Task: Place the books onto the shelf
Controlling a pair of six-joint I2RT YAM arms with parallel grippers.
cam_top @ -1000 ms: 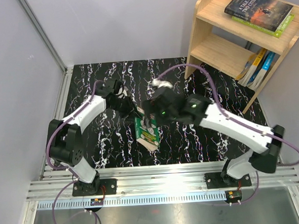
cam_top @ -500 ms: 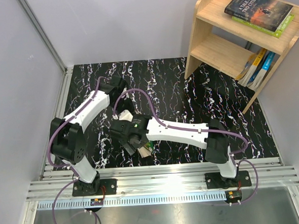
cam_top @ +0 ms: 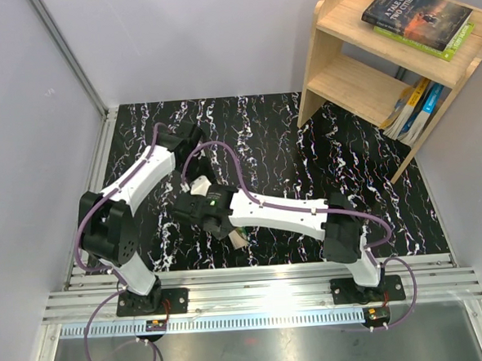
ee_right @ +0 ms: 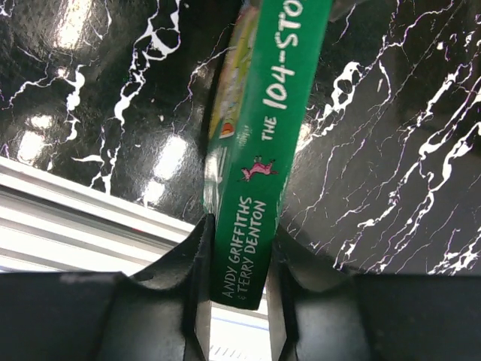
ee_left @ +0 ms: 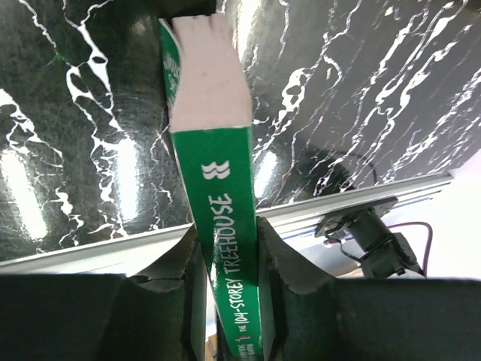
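Green book (ee_left: 218, 188) sits spine-up near the front edge of the table (cam_top: 304, 144), pinched between the narrow jaws of both left gripper (ee_left: 229, 248) and right gripper (ee_right: 240, 241). The shelf (cam_top: 358, 83), well apart at far right, already carries shelved books (cam_top: 415, 14) on both tiers. Judged: only this one remains.

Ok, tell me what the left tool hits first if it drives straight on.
The left tool clamps the green paperback book, which juts out ahead. Driven on, the book's far end would probably meet the black white-veined tabletop first; depth is unclear.
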